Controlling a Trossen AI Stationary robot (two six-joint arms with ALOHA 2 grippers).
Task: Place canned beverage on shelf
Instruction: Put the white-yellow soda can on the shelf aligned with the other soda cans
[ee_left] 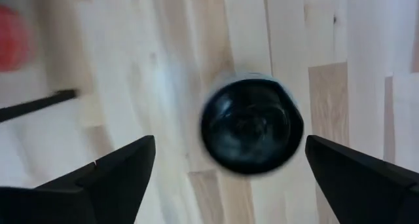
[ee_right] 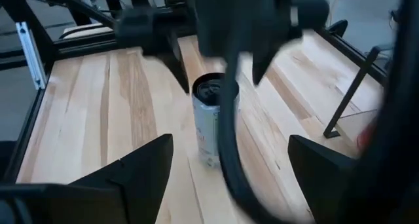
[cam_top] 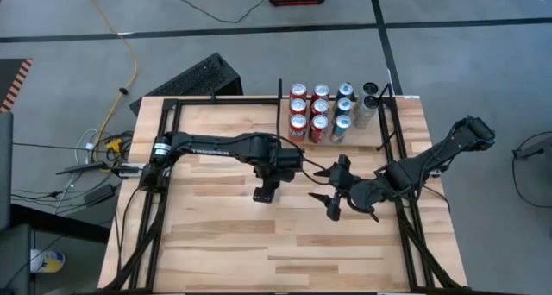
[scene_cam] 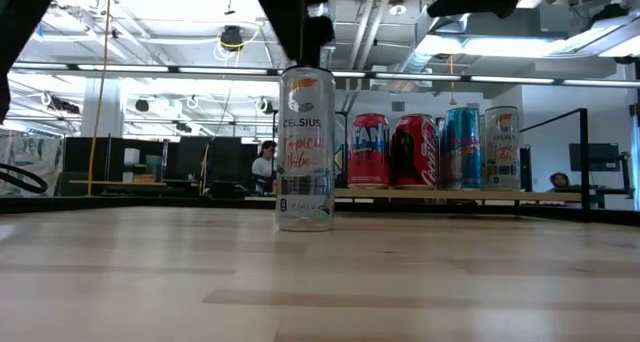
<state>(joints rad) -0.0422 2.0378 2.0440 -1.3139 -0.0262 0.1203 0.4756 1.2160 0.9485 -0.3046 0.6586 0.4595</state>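
Observation:
A tall white Celsius can [scene_cam: 305, 147] stands upright on its base on the wooden table, left of the shelf and nearer to the front edge. My left gripper [ee_left: 230, 140] hangs open right above it, pointing down, with one finger out on each side of the can's dark top [ee_left: 252, 126] and touching nothing. In the high view the left gripper [cam_top: 280, 166] hides the can. My right gripper [cam_top: 338, 196] waits open to the can's right, facing it [ee_right: 211, 129]. The shelf [cam_top: 362, 138] at the far right holds several upright cans [cam_top: 320, 112].
A thin black divider bar [cam_top: 280, 97] and a black tube frame [cam_top: 390, 122] bound the shelf bay. More black frame tubes [cam_top: 159, 200] run along the table's left and right sides. Bare wood [cam_top: 224, 235] lies toward the near edge.

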